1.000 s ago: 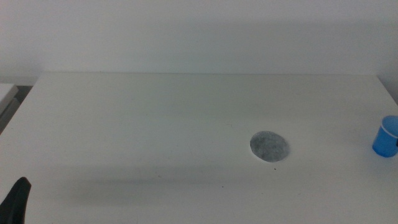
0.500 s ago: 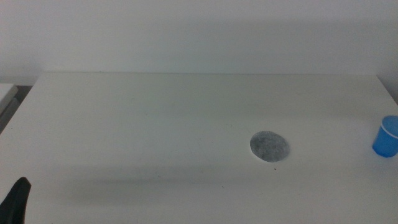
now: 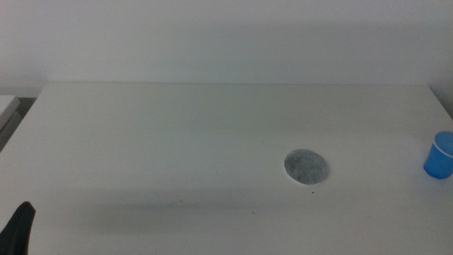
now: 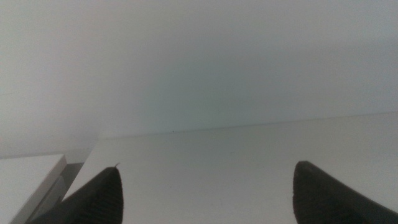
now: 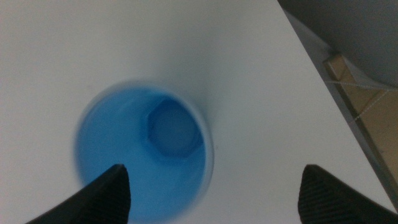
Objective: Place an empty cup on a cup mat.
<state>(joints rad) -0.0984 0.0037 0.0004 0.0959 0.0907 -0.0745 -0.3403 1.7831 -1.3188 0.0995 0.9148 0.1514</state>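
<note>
Cup point(image 5: 144, 155): I see it upright on the table point(image 3: 177, 142) at the far right edge of the middle view, directly below my right gripper point(image 5: 214, 190); looking down into it from the wrist, it appears empty.

Right gripper: jaws spread wide. The cup lies toward one jaw rather than centred between them, its rim close by that jaw's tip. I cannot tell from the pictures how far above the rim the jaws are. This gripper is out of the middle view.

Left gripper point(image 4: 205, 193): waiting at the near left corner of the table, jaws apart, nothing between them.

Cup mat point(image 3: 306, 166): flat on the table, well apart from the cup, toward the table's middle from my right gripper. Nothing lies between the two.

Step in hand: I judge it to be lining up for the grasp; the cup is not yet held.

How to do it well: I would shift the gripper sideways until the cup sits midway between the jaws, then descend and close gently, since thin plastic is likely to deform.

Risk: a jaw landing on the rim could tip the cup off the nearby table edge.
</note>
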